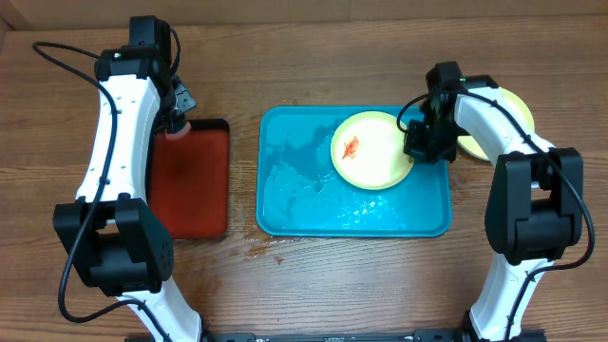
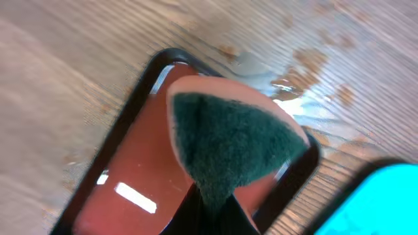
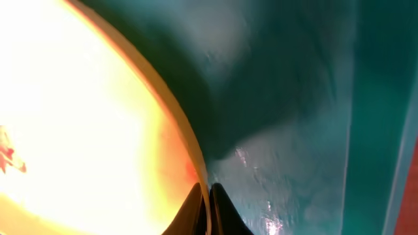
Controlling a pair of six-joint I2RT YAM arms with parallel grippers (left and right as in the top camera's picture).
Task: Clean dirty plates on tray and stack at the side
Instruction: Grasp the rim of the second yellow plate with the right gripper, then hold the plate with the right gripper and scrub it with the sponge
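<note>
A red tray (image 1: 199, 190) with a black rim lay on the wooden table (image 1: 313, 57). Over the red tray's far end was a pink sponge (image 2: 228, 140) with a dark green scrubbing face. Wet patches (image 2: 290, 85) shone on the wood just beside the red tray's corner.

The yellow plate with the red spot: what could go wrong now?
The right gripper pinches only the thin rim of the plate, so it might slip out when lifted. The tray looks wet, so the plate could slide. The sponge is far off in the left gripper, so the red smear may go unwiped.
</note>
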